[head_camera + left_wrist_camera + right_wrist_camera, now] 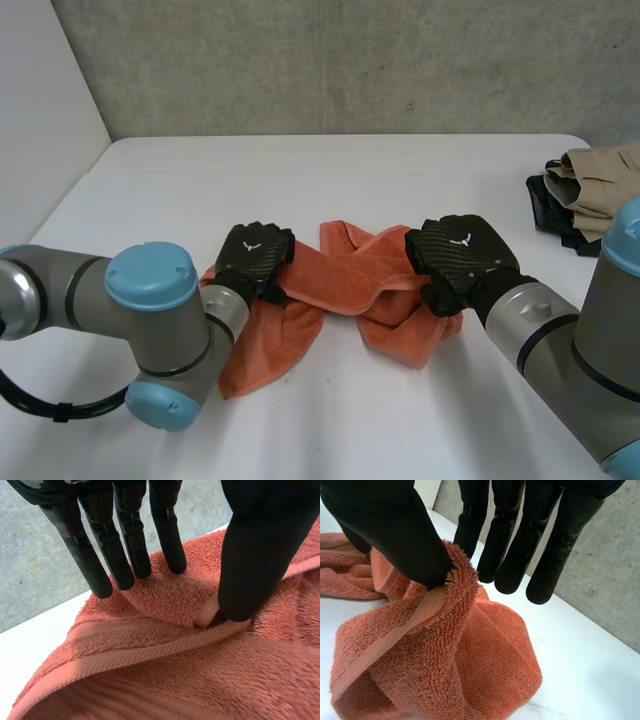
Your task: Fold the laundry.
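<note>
Orange towel lies bunched, mid-table. I see left hand on its left part, straight fingers and thumb squeezing raised ridge of cloth. Right hand at right end, thumb pinching upturned hem against fingers. Beige and dark clothes pile well apart, at table's right edge.

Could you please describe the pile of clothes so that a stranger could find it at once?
On the white table, look to the right edge, beyond the robot's right arm. A crumpled pile of clothes lies there, beige over black. Unlike the orange towel in the middle, no hand touches it.
</note>
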